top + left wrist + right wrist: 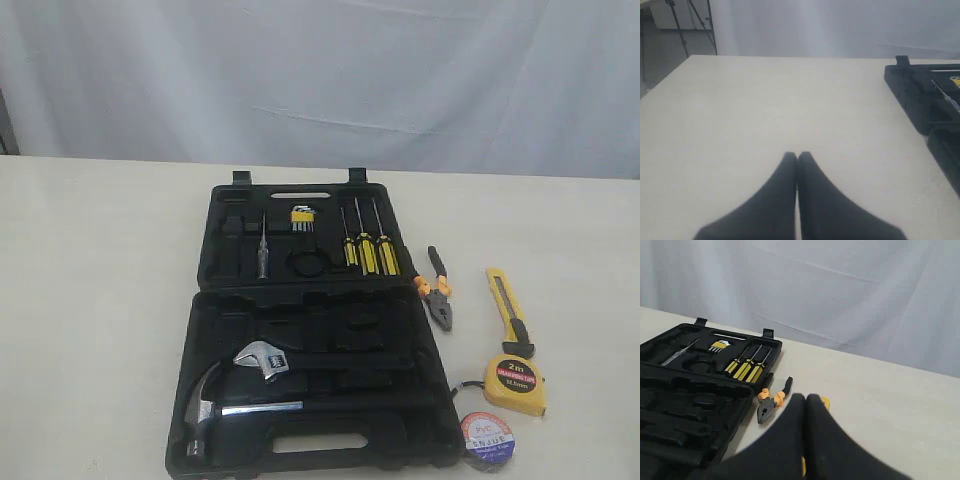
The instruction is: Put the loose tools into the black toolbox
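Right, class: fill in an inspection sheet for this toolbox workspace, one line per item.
Surface: pale table.
Job's things: black toolbox lies open; orange-handled pliers, utility knife, tape measure and tape roll lie loose on the table, right of it in the exterior view.
Clutter: hammer, wrench, screwdrivers and hex keys sit in the toolbox.
End effectors: left end effector and right end effector both shut, empty.
Cables: nothing seen.
Surroundings: white curtain behind the table.
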Tool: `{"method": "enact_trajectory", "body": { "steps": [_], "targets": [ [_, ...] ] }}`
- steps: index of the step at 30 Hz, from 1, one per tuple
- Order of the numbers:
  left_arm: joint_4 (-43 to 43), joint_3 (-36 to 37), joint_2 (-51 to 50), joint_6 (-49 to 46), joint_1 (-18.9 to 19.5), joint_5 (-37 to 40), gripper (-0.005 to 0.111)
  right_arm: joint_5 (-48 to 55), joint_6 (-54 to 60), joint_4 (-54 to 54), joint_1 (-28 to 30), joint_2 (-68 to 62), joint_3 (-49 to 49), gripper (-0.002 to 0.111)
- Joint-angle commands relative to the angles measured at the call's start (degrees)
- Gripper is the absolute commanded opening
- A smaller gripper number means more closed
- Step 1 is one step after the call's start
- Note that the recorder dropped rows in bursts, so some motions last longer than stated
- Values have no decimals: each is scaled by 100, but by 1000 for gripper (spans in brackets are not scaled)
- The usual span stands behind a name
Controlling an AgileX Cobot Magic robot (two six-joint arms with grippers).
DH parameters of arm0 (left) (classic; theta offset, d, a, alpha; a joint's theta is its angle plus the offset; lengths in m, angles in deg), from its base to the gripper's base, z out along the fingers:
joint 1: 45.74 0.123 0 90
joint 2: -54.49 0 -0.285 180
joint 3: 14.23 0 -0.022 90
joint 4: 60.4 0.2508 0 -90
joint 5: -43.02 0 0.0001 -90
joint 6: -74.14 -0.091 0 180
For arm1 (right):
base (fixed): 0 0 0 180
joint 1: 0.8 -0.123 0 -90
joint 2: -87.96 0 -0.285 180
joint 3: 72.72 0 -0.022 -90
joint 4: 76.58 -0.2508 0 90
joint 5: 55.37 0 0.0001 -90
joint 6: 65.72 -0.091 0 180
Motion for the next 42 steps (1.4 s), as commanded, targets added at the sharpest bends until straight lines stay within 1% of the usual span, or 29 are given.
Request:
{"method": "enact_trajectory", "body": {
  "steps": [1,20,24,34,37,39,42],
  "targets": [
    [0,5,7,23,-15,-74,0,-1,-16,43,46,36,4,-1],
    [0,5,7,23,-15,-74,0,-75,-18,43,46,36,4,-1],
    [0,5,7,23,-15,-74,0,-826,21,43,46,36,4,-1],
    [0,5,7,23,-15,-74,0,-3642,1,43,46,36,4,-1],
    [0,5,7,23,-15,-74,0,-4152,-90,43,46,36,4,-1],
    [0,5,7,23,-15,-74,0,-4384,-493,43,46,36,4,-1],
    [0,5,7,23,-15,-74,0,-4628,-2112,43,46,36,4,-1]
  ]
}}
